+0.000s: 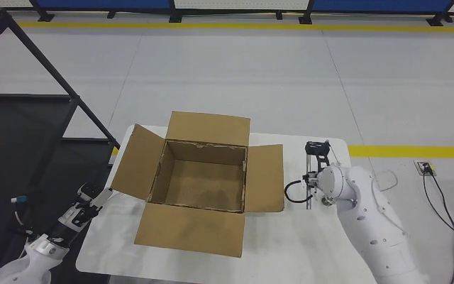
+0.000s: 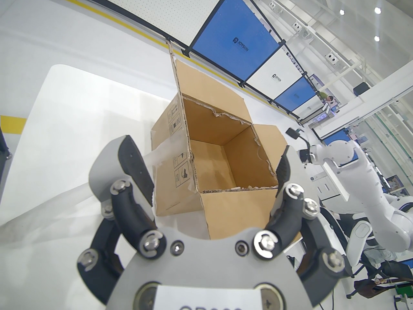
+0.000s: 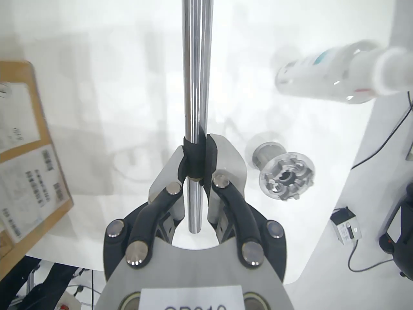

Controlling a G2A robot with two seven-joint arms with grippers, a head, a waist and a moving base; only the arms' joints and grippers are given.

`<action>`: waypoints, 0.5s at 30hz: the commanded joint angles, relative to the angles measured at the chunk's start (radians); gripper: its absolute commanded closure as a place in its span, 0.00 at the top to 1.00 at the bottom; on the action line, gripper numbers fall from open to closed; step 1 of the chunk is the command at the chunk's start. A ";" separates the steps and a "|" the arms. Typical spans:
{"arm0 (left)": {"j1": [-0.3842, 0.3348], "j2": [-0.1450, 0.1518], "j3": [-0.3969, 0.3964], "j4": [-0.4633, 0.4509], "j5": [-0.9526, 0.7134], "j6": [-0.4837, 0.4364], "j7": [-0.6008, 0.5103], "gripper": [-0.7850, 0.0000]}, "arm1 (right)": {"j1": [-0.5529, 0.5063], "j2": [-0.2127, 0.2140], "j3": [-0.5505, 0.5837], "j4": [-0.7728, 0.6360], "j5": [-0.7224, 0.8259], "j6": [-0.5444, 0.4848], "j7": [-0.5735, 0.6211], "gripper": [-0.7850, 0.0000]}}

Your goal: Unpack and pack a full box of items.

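Note:
The open cardboard box [image 1: 201, 186] stands in the middle of the white table [image 1: 298, 241], its flaps spread outward; its inside looks bare. My right gripper [image 3: 196, 156] is shut on a long polished steel rod [image 3: 196, 66], just right of the box's right flap [image 1: 265, 177] in the top view. The rod points away from the wrist, above the table. My left gripper [image 2: 206, 153] is open with nothing in it. It hangs at about the middle of the table's left edge, facing the box [image 2: 219, 149].
A white bottle [image 3: 326, 75] stands on the table beyond the right gripper. A flanged metal part [image 3: 284, 175] sits closer to it. The table's right edge [image 3: 355, 162] is near both. A black frame [image 1: 50, 92] stands left of the table.

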 commanded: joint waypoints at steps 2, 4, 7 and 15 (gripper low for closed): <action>0.000 0.000 0.000 0.000 0.000 0.000 0.000 1.00 | -0.015 0.003 0.002 -0.174 -0.073 0.044 0.004 0.00; 0.000 0.000 0.000 0.000 0.000 0.000 0.000 1.00 | -0.014 0.000 -0.017 -0.256 -0.114 0.068 -0.005 0.00; 0.000 0.000 0.000 0.000 0.000 0.000 0.000 1.00 | 0.004 -0.011 -0.060 -0.339 -0.142 0.092 -0.037 0.00; 0.000 0.000 0.000 0.000 0.000 0.000 0.000 1.00 | 0.137 -0.070 -0.255 -0.309 -0.016 0.034 -0.154 0.00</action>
